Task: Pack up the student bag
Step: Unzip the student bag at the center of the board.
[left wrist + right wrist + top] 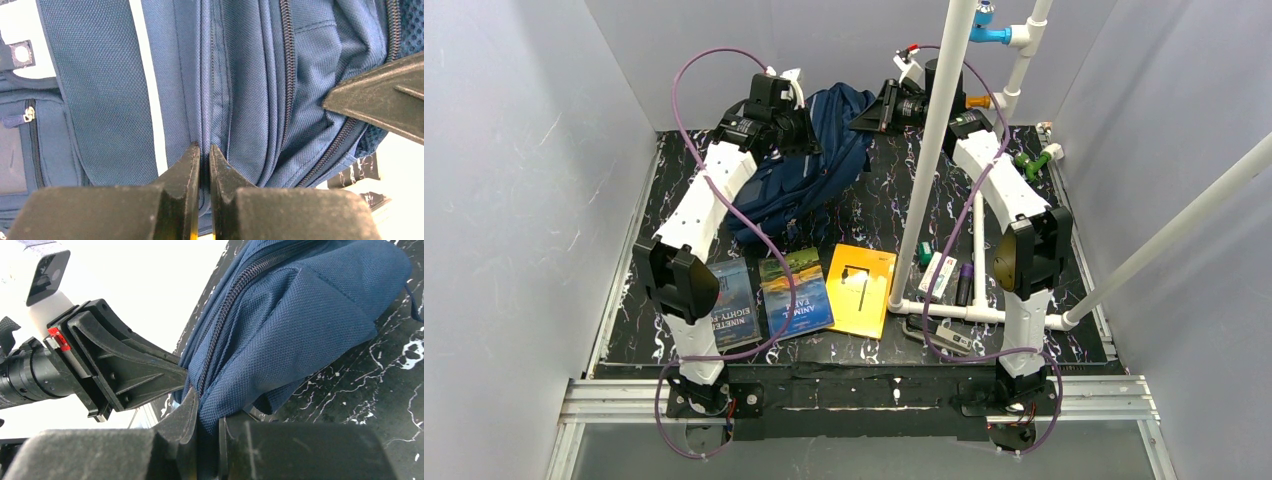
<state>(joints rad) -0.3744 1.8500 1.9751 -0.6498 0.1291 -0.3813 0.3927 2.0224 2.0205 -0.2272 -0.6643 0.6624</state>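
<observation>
The student bag (809, 175), navy blue fabric, lies at the back of the black marbled table between the two arms. My left gripper (804, 130) is at the bag's top left; in the left wrist view it (205, 155) is shut on a narrow fold of the bag (250, 75) beside a zipper. My right gripper (871, 110) meets the bag's top right; in the right wrist view it (207, 412) is shut on the bag (300, 315) fabric next to a zipper line. Each gripper sees the other one's fingers close by.
Three books lie in front of the bag: a dark one (734, 303), a green-blue one (795, 290) and a yellow one (861, 288). A white pipe frame (934, 150) stands right of centre, with markers and small items (944, 275) at its foot.
</observation>
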